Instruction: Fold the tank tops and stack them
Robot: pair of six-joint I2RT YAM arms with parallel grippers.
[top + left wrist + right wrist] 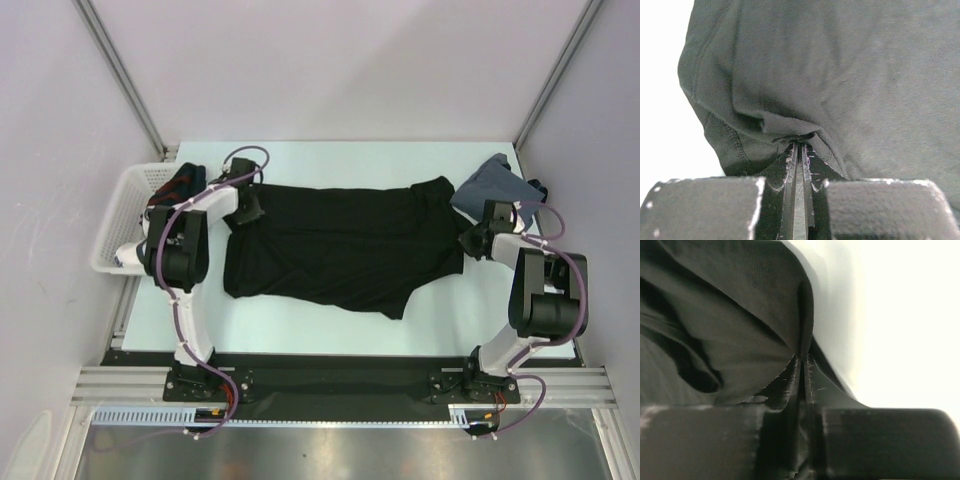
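Note:
The large black tank top (340, 245) lies spread across the middle of the table. My left gripper (247, 212) is shut on its left edge; in the left wrist view the fingers (799, 150) pinch a fold of black cloth (840, 75). My right gripper (470, 240) is shut on its right edge; in the right wrist view the fingers (802, 362) pinch black cloth (740, 330). The slate blue-grey tank top (490, 185) lies folded at the back right, just behind the right gripper.
A white basket (125, 215) with dark clothing inside stands at the left edge of the table, beside the left arm. Grey walls with metal frame posts close in the back and sides. The black rail with the arm bases runs along the near edge.

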